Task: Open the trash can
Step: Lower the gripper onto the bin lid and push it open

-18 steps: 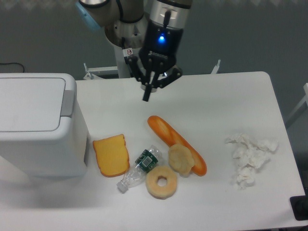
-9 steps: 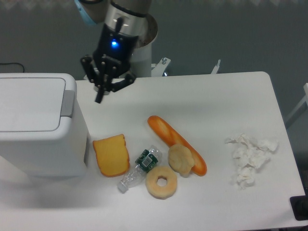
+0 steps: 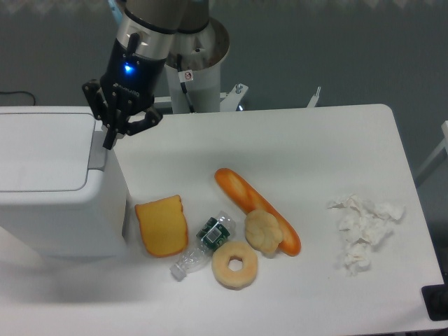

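Hovering at trash can (image 3: 49, 175) right lid edge, gripper (image 3: 108, 142) fingers together, grey tab (image 3: 98, 150) just below.

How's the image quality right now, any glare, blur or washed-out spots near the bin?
Fixed camera: the white trash can and table run bright, so the lid edges are faint; the grey push tab still reads. The gripper is slightly soft, its blue light glowing. The food items are sharp with soft shadows.

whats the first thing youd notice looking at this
The big white trash can fills the left edge, lid down, with the gripper poised over its grey push tab. Next, the toy food mid-table: an orange baguette, a toast slice and a donut.
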Controlling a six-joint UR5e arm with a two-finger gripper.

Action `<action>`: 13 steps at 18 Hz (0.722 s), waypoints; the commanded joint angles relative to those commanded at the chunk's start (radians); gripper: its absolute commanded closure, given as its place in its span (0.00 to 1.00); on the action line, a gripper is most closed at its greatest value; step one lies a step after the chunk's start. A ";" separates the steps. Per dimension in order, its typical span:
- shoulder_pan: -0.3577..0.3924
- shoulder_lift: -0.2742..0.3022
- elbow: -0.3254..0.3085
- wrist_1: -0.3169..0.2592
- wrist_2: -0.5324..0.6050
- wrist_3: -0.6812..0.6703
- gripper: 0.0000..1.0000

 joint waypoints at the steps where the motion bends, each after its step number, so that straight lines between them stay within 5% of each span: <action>1: -0.002 0.000 -0.002 -0.002 0.002 0.000 0.89; 13: -0.008 -0.023 -0.008 0.006 0.006 0.006 0.89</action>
